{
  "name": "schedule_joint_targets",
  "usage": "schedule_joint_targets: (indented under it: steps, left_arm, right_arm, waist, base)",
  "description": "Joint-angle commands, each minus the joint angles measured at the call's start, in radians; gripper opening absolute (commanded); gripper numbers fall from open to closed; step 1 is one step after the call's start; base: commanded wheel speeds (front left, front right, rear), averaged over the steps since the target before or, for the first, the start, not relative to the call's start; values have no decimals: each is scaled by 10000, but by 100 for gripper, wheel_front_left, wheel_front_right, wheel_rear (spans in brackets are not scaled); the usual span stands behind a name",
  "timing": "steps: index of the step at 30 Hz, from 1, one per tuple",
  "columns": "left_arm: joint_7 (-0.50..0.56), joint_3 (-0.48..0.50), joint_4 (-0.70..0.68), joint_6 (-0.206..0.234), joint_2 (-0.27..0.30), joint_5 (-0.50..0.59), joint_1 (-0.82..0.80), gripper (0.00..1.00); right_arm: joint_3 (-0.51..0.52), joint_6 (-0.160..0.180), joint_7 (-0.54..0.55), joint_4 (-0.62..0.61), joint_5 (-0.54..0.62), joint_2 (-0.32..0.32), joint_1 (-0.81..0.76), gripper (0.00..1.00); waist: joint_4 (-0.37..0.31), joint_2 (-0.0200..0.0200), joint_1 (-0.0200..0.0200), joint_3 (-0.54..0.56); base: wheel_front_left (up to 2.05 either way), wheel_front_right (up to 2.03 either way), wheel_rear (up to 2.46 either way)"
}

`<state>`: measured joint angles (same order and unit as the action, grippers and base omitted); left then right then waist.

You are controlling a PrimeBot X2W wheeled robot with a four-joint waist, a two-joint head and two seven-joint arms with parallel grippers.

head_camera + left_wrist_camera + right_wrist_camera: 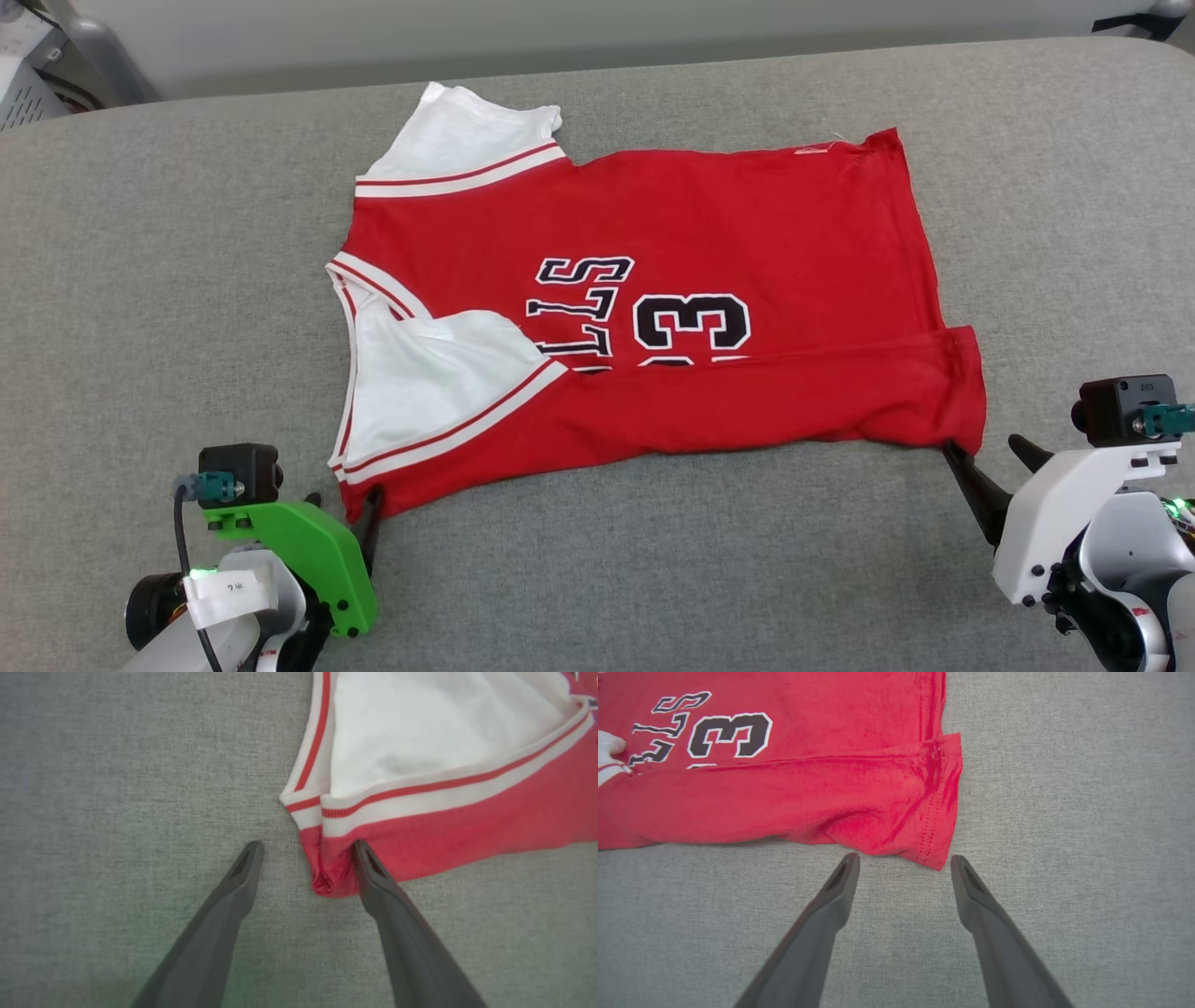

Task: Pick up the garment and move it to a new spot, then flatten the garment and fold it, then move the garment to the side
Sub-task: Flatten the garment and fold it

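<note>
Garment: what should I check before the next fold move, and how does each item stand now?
1. The left tool stands open: ok.
2. The right tool stands open: ok.
3. left tool at the garment's near collar-end corner: ok, the corner sits between the jaws.
4. right tool at the near hem corner: ok, just short of it.
5. Near edge folded over the number: ok.
6. The far sleeve folded in: not ok, it sticks out.

Matt knit cloth garment [747,215], ribbed trim; grey woven-fabric surface [140,280], coarse, matt.
</note>
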<state>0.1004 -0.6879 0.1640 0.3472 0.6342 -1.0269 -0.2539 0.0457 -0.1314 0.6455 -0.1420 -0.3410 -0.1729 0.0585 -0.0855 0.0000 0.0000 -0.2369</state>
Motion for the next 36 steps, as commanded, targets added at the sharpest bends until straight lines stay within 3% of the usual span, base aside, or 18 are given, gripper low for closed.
schedule_joint_targets:
  steps: [1, 4, 5, 6, 7, 12, 17, 19, 26, 36]
  left_arm:
    - [221, -139, 270, -17, -25, 13, -54, 100]
    - [582, -332, 511, -103, -84, -93, -11, 100]
    - [696, -387, 599, -174, -112, -152, 3, 74]
    - [763, -418, 672, -233, -137, -195, 4, 27]
    - [824, -447, 760, -346, -176, -263, 10, 0]
    - [548, -298, 909, -740, -254, -419, -32, 0]
    - [6, 24, 168, -719, -146, -353, -109, 0]
    - [-165, 184, -864, -486, 50, -271, -34, 0]
    - [80, 213, -2484, -56, 696, 77, -66, 0]
    - [382, 4, -3389, 176, 836, 264, -94, 0]
  right_arm:
    - [-13, 7, -51, -66, 54, 16, -134, 100]
    - [-6, 7, -53, -85, 38, 20, -132, 100]
    - [18, 7, -54, -97, 55, 5, -135, 100]
    - [39, 7, -51, -107, 66, -9, -138, 100]
    - [67, 7, -38, -118, 81, -29, -138, 100]
    - [181, 7, 143, -174, 171, -198, -81, 100]
    - [506, 7, 348, 77, 303, -364, 115, 100]
    - [678, 7, 276, 741, 830, -566, 401, 100]
    - [1099, 7, 190, 2137, 1214, -182, 1212, 100]
    - [1149, 7, 323, 3588, 1322, 259, 1566, 100]
  waist:
    - [-101, 0, 0, -100]
    - [-135, 0, 0, -134]
    - [-133, 0, 0, -133]
    - [-124, 0, 0, -126]
    - [-103, 0, 0, -107]
    - [115, 0, 0, 82]
    - [549, 0, 0, 286]
    - [884, 0, 0, 326]
    - [1200, 0, 0, 109]
    - [1278, 0, 0, -128]
  base:
    - [0, 0, 0]
    - [0, 0, 0]
    - [0, 0, 0]
    - [0, 0, 0]
    - [0, 0, 0]
    - [0, 0, 0]
    - [0, 0, 0]
    - [0, 0, 0]
    - [0, 0, 0]
    - [0, 0, 0]
